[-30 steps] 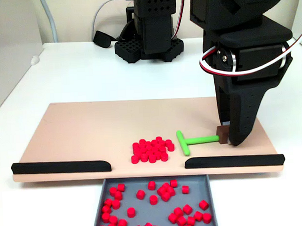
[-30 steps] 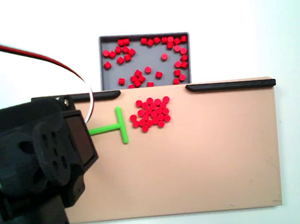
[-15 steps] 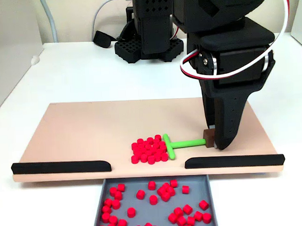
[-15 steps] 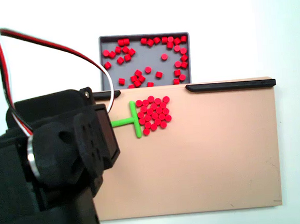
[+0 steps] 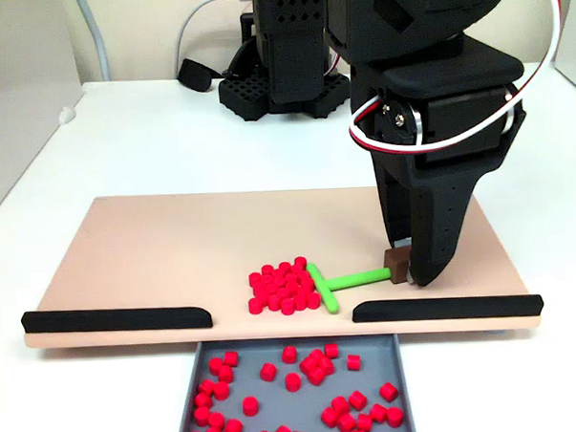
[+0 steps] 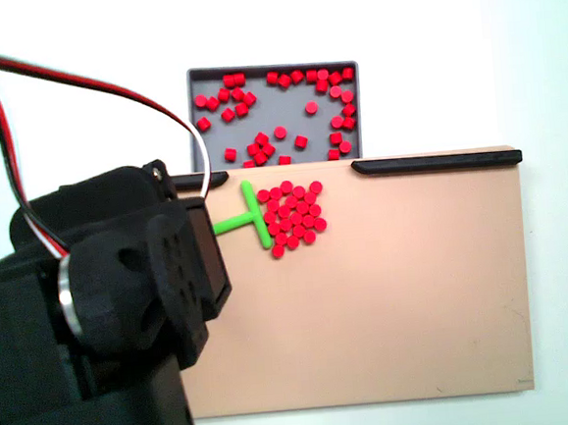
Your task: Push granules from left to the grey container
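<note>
since half a second ago, green pusher stick tilted slightly, crossbar now pressed against the right edge of the loose granules clustered on the pinkish board just behind the gap between the black strips. gripper clamped on the stick's brown end block; grey container, below that gap, already part-filled. advisable to swing the crossbar behind the pile and sweep toward the gap, keeping it flat to avoid scattering sideways.
</note>
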